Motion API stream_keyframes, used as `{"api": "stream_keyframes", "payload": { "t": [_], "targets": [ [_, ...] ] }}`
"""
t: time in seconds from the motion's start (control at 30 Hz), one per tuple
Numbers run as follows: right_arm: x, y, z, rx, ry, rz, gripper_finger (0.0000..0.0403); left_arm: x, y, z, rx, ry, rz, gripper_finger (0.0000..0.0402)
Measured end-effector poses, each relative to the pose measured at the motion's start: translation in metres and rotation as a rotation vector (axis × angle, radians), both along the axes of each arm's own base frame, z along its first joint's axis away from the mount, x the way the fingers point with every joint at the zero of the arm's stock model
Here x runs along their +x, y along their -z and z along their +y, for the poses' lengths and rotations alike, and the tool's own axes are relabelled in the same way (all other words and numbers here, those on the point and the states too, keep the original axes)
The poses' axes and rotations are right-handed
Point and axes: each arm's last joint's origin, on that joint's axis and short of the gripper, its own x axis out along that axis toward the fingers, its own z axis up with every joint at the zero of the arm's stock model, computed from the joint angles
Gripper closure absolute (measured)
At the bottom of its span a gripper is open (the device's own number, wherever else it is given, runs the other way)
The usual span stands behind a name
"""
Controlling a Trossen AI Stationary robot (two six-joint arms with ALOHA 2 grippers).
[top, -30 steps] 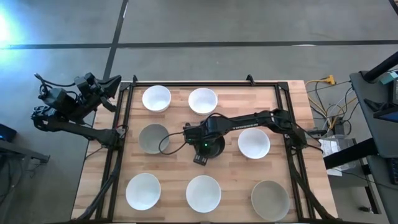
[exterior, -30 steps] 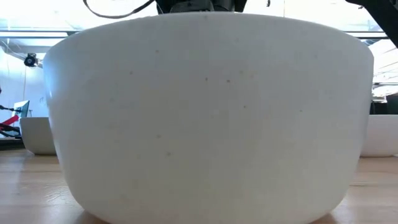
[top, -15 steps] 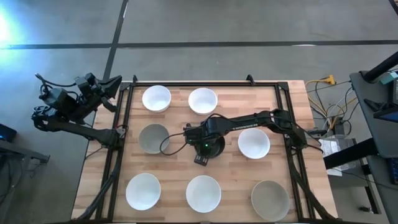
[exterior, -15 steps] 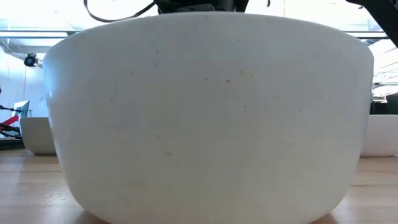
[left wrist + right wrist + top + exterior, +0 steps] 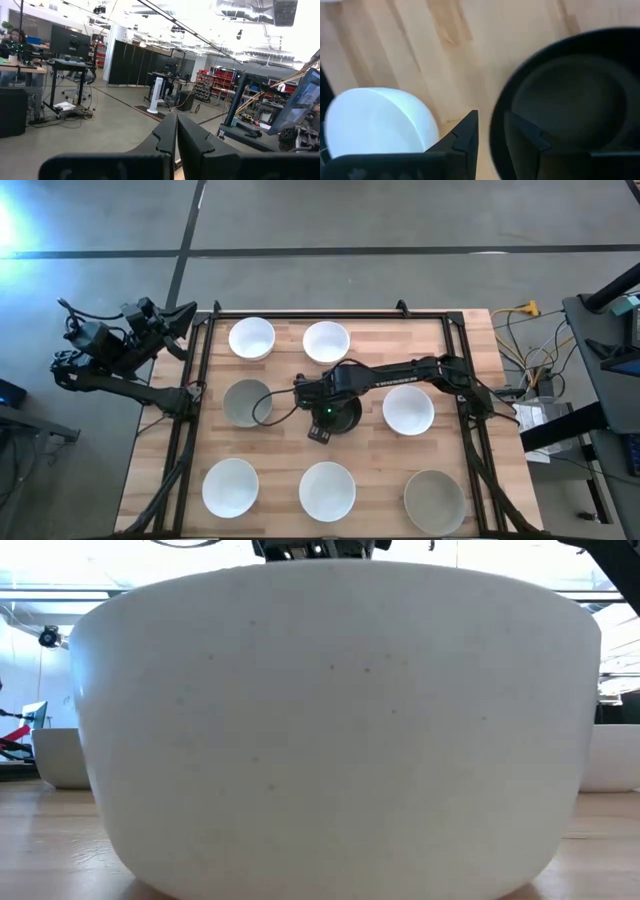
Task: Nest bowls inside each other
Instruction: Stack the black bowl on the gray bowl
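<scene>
Several bowls stand rim-up on the wooden table (image 5: 370, 455). Two white ones (image 5: 251, 338) (image 5: 326, 341) are at the far edge, a grey one (image 5: 247, 402) at mid-left and a white one (image 5: 408, 409) at mid-right. Along the near edge stand two white (image 5: 230, 487) (image 5: 327, 490) and a grey-beige one (image 5: 434, 502). A black bowl (image 5: 343, 414) is at the middle, with my right gripper (image 5: 322, 402) (image 5: 490, 116) shut on its rim. My left gripper (image 5: 170, 320) (image 5: 176, 132) is shut and held off the table's far left corner. My right gripper pinches the black bowl's rim (image 5: 495, 131) between its two fingers. One finger (image 5: 522, 137) is inside the bowl and the other finger (image 5: 465, 137) is outside it. The fingers come steeply from above, pointing down. Whether the bowl's base is off the table, I cannot tell.
In the low view the near middle white bowl (image 5: 330, 720) fills the picture and hides the middle of the table. A dark metal frame (image 5: 200, 380) runs along the table's edges. A white bowl (image 5: 375, 122) shows beside the right gripper's fingers.
</scene>
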Motion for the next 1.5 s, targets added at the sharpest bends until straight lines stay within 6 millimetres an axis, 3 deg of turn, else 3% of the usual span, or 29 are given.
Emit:
{"api": "stream_keyframes", "payload": {
  "t": [0.27, 1.5],
  "targets": [
    [-0.0028, 0.0086, -0.0017, -0.029, 0.009, 0.029, 0.0316, 0.0005, 0.0, 0.0, 0.0, -0.001, 0.001, 0.0402],
    [-0.0004, 0.0081, -0.0008, -0.017, -0.004, 0.001, 0.0316, 0.0019, 0.0003, -0.0003, 0.001, 0.0, 0.006, 0.0402]
  ]
}}
